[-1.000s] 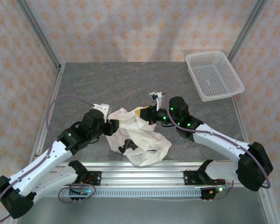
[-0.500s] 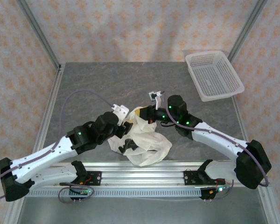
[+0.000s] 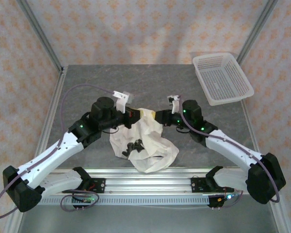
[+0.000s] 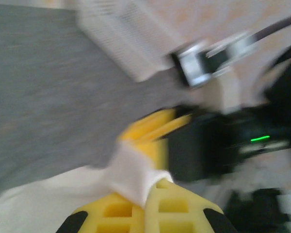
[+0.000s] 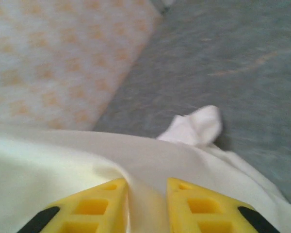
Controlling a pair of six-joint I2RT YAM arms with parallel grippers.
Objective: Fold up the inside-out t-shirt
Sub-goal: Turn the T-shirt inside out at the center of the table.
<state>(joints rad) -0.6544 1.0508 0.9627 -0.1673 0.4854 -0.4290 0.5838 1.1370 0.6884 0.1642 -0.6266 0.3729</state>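
Patterned peach walls close in a grey worktop [image 3: 87,92], and the white t-shirt [image 3: 148,148] lies on it as a crumpled heap close to the near edge, roughly midway between the two arm bases. A white mesh basket [image 3: 223,77] sits well apart at the far right corner. What matters for my next move is that the heap's long axis runs from far to near and both sets of fingers meet it at its far end, so nearly all the cloth lies on the near side of them. The left fingers [image 4: 153,206] are clenched on a small white fold of the shirt, which sticks up between the yellow pads. The right fingers [image 5: 179,199] stand a little apart with cloth bunched in the gap; I cannot tell whether they are pinching it or have let it go. From above, the two wrists face each other across that far edge, close together, the left coming in from the left and the right from the right, neither clearly nearer to the cloth. Each arm reaches forward from its near corner with the elbow pushed outward and the forearm angled inward, so together they frame the heap. The left wrist view is smeared with blur. My guess is that the heap needs opening sideways along that far edge, and I would want the right grip confirmed before pulling.
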